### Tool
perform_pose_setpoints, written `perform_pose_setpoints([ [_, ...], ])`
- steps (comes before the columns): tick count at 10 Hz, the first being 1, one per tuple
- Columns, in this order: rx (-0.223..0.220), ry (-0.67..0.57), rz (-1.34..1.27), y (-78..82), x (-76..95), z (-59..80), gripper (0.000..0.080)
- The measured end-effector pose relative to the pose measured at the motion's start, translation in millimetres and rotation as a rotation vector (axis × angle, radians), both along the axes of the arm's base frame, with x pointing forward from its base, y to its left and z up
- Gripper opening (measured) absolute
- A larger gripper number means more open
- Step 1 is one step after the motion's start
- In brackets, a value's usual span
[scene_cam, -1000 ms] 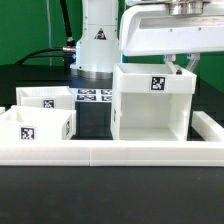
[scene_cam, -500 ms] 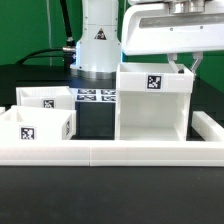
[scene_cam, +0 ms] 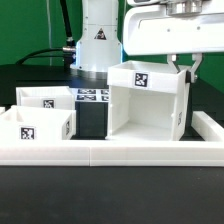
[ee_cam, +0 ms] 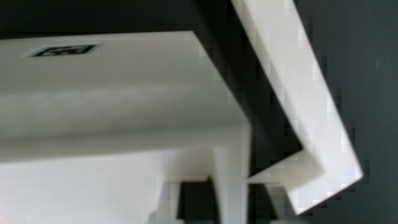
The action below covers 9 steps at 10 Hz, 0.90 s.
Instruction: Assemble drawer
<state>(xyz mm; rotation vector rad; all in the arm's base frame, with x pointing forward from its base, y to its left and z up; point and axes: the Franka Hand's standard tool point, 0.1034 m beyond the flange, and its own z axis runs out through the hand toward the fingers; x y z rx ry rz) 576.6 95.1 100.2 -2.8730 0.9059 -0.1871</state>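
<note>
The drawer's large white box shell [scene_cam: 150,115] stands at the exterior view's right, open front toward the camera, with a tag on its top. It looks turned and slightly tilted. My gripper [scene_cam: 183,70] comes down from above and is shut on the shell's right side wall. In the wrist view the shell [ee_cam: 107,110] fills the left and lower left of the frame, and my gripper [ee_cam: 231,200] has its dark fingers on either side of the thin wall. Two smaller open-top trays, the back tray [scene_cam: 50,100] and the front tray [scene_cam: 35,128], sit at the exterior view's left.
A long low white border wall [scene_cam: 110,153] runs along the front and up the right side, and shows in the wrist view [ee_cam: 294,90]. The marker board [scene_cam: 93,96] lies behind, in front of the robot base [scene_cam: 97,40]. The table is black.
The box shell has turned in my grip. Its top tag has shifted to the exterior view's left and up, and its right side has swung round. The trays have not moved.
</note>
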Motion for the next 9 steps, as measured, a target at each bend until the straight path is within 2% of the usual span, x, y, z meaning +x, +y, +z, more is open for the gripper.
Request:
perform_pose_setpoints([
  [1,0.013,-0.005,-0.041,-2.1,2.1,1.3,0.0039],
  [5,0.081,0.008,-0.271,6.5,3.7,5.0,0.0039],
  [9,0.203,0.051,-0.674,12.7,22.3,5.9,0.0041],
])
